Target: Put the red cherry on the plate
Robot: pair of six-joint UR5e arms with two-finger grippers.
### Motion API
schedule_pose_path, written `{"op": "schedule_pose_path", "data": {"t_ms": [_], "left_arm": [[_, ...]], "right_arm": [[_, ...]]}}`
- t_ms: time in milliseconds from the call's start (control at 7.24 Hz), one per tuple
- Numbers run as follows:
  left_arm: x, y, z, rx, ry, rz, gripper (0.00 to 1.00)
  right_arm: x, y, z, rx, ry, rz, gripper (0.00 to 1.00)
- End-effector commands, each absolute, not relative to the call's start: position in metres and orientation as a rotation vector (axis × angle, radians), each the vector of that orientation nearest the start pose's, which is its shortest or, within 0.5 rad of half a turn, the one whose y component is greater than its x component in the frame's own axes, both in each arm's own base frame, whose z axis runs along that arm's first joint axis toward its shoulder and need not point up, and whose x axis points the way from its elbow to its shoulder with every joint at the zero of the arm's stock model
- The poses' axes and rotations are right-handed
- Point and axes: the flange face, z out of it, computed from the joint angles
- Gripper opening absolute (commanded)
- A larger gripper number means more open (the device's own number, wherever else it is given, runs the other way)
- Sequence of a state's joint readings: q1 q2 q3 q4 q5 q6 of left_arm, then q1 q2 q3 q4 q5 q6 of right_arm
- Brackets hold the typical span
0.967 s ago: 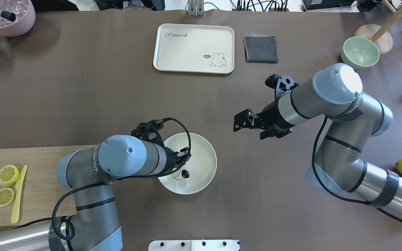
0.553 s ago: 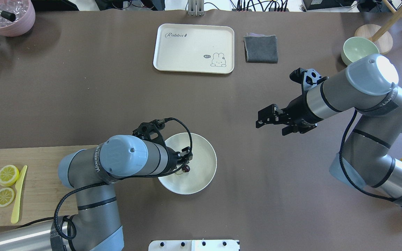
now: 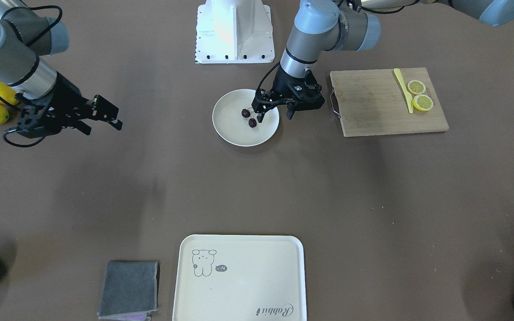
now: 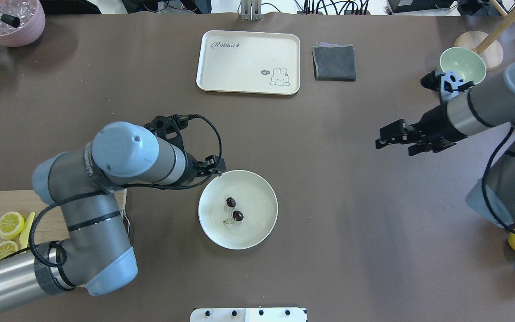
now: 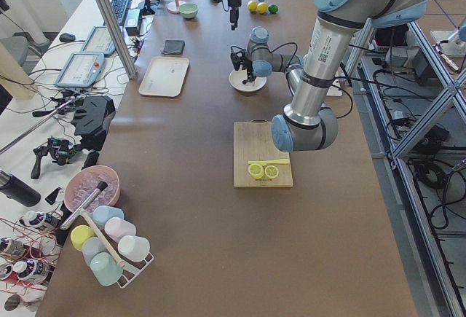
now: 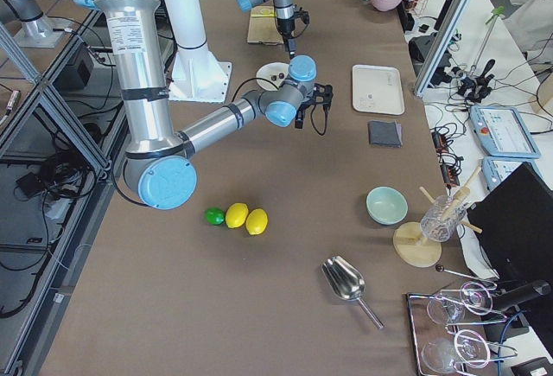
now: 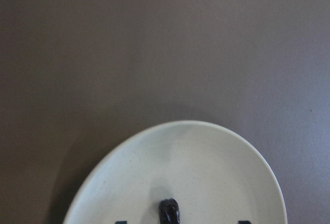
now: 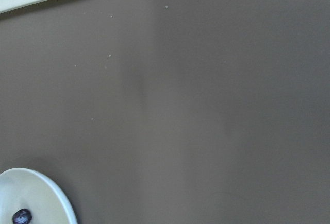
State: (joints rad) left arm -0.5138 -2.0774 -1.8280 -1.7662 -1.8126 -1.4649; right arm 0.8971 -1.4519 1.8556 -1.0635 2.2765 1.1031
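Overhead exterior shows the cherry [image 4: 234, 210], two glossy dark round fruits on thin stems, lying near the middle of the smooth, round cream plate [image 4: 257, 237] on the matte brown surface [image 4: 329, 223]. The left hand [image 4: 216, 166] hovers over the plate's upper-left rim, fingers spread and empty. The right hand [image 4: 382, 137], well off to the plate's right, is likewise spread, holding nothing.
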Motion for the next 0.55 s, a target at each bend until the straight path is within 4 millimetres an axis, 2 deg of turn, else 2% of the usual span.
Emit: {"op": "schedule_pose_path", "data": {"t_ms": [0,138,276,415], "left_arm": [[0.389,-0.461,0.29,0.133,0.785,0.001,0.97],[0.313,-0.488,0.336,0.149,0.752,0.1,0.97],[0.239,-0.512,0.381,0.168,0.736,0.204,0.97],[0.16,-0.529,0.436,0.17,0.727,0.264,0.97]], "right_arm": [[-0.189,-0.464,0.472,0.118,-1.009,-0.036,1.0],[-0.158,-0.465,0.495,0.123,-0.959,-0.075,1.0],[-0.126,-0.456,0.526,0.14,-0.912,-0.129,1.0],[-0.096,-0.45,0.554,0.155,-0.879,-0.164,1.0]]}}
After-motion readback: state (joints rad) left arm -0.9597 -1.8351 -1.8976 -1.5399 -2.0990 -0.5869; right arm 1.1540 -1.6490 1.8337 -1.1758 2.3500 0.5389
